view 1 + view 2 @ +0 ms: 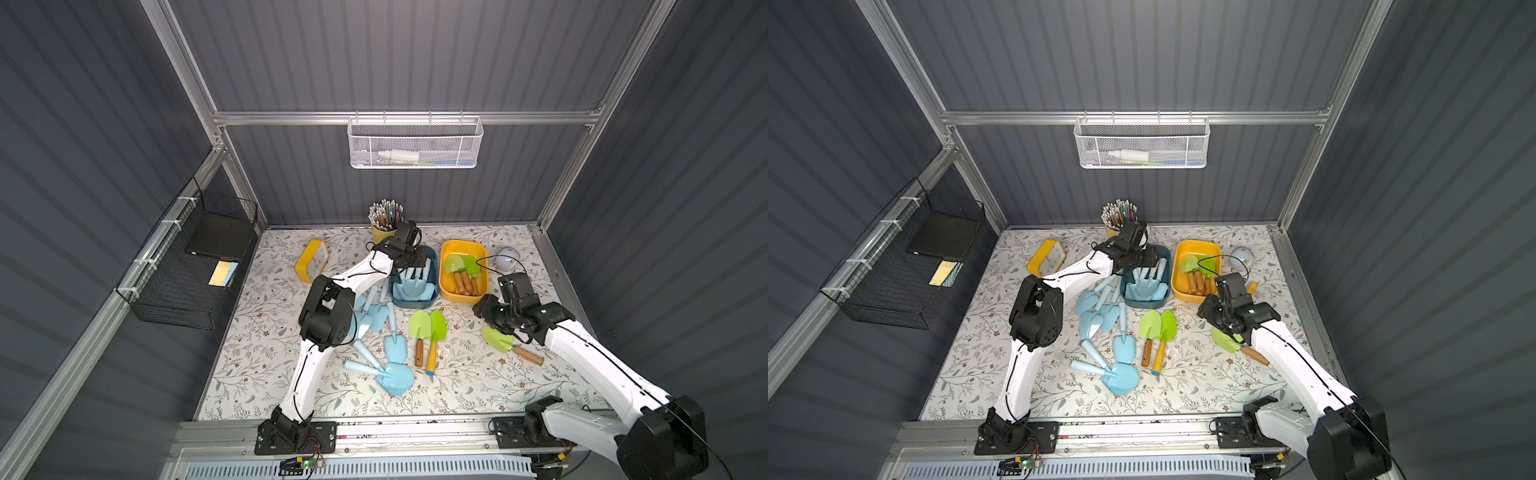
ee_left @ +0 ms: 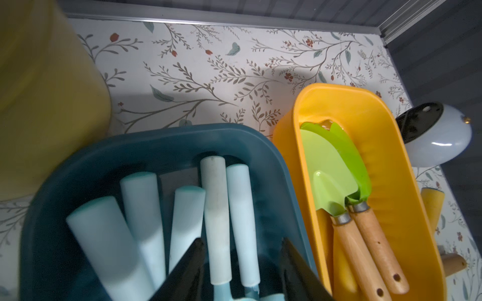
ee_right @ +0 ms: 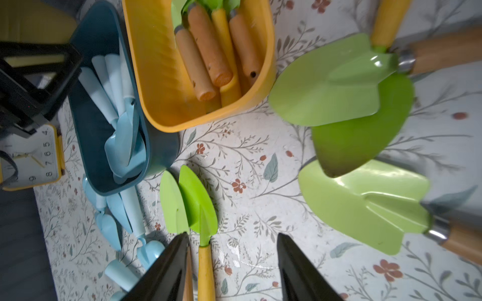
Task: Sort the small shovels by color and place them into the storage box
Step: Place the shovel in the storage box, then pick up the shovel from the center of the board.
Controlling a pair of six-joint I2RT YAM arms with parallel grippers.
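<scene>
Bright overhead light floods the floral table mat [image 1: 457, 386] in both top views; the grey walls [image 1: 374, 62] are dim. Wide-angle lenses bow the edges. The yellow cup [image 2: 39, 104] at twelve o'clock is blurred in the left wrist view; glare glints on green shovel blades [image 3: 326, 86] in the right wrist view

floral table [image 1: 478, 386] | blue box [image 1: 415, 304], yellow box [image 1: 463, 245], loose shovels [image 1: 395, 348], clock [image 1: 312, 261]

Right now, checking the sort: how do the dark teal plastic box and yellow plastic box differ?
The teal box holds pale blue shovels, the yellow box green-bladed shovels. Handles point at the back wall in the teal box, away from it in the yellow box. Both are rounded tubs.
</scene>
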